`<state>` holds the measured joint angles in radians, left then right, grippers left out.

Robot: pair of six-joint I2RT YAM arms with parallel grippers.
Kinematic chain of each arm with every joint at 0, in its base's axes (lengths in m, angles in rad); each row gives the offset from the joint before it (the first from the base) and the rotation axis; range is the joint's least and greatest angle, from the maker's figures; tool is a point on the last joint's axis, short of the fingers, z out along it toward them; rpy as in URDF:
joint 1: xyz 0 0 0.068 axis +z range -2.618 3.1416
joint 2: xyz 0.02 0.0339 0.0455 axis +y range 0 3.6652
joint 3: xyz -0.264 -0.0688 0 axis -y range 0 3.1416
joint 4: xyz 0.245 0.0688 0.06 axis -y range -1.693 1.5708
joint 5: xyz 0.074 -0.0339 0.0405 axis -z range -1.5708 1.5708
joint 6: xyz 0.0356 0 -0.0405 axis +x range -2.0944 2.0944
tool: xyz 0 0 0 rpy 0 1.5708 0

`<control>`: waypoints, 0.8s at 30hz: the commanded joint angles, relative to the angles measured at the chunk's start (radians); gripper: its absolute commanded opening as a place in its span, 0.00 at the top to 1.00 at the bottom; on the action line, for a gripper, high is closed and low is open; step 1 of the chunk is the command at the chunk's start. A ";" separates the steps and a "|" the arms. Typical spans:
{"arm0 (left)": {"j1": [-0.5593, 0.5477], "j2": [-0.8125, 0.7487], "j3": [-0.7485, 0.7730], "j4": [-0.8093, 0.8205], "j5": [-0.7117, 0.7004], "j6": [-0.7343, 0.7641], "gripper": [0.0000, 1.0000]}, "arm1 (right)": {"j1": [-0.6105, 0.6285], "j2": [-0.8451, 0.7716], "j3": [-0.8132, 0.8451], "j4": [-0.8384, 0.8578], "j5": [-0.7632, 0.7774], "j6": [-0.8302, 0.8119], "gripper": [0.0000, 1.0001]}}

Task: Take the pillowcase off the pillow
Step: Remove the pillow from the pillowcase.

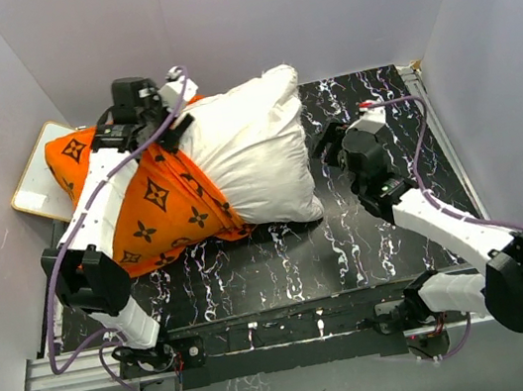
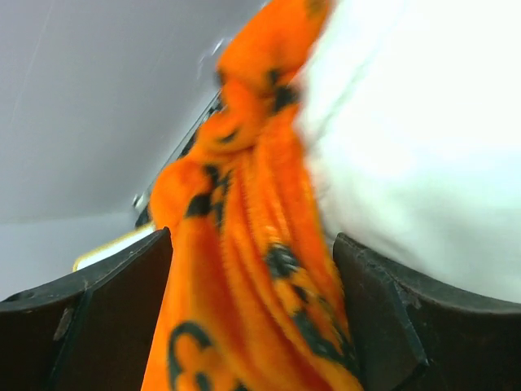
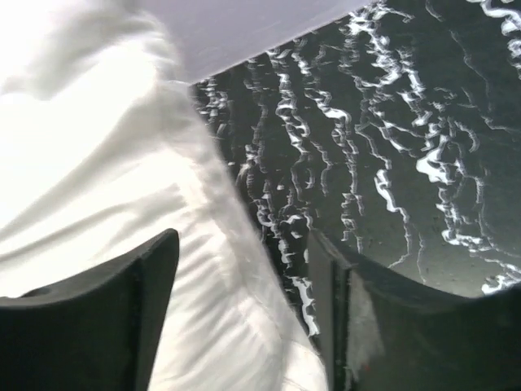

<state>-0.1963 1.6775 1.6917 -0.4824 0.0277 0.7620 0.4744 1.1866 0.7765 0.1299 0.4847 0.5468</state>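
Note:
The orange pillowcase with dark brown motifs covers the left part of the white pillow. The pillow's right half is bare. My left gripper sits at the bunched edge of the case on top of the pillow. In the left wrist view the orange pillowcase fills the gap between the jaws of the left gripper, and the white pillow lies to the right. My right gripper is at the pillow's right end. In the right wrist view it is open, with the pillow's edge between the fingers.
The pillow lies on a black marbled table. A small white wood-framed board lies at the far left, partly under the pillowcase. Grey walls close in on the left, back and right.

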 commanded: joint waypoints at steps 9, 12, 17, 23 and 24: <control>-0.230 0.115 0.153 -0.158 0.054 -0.154 0.24 | 0.003 -0.302 -0.175 -0.003 -0.488 -0.052 0.02; -0.251 0.174 0.201 -0.183 0.058 -0.175 0.24 | 0.001 -0.301 -0.304 0.071 -0.590 -0.042 0.02; -0.285 0.243 0.253 -0.247 0.071 -0.197 0.25 | 0.003 -0.146 -0.386 0.234 -0.749 -0.072 0.02; -0.301 0.256 0.185 -0.266 0.129 -0.245 0.28 | 0.020 0.071 -0.329 0.345 -0.752 -0.137 0.02; -0.302 0.254 0.170 -0.266 0.144 -0.252 0.28 | 0.024 0.087 -0.323 0.371 -0.740 -0.145 0.02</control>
<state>-0.4442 1.9038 1.9312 -0.6056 0.0296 0.5888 0.4847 1.2247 0.3878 0.2955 -0.2298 0.4568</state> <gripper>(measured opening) 0.723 0.982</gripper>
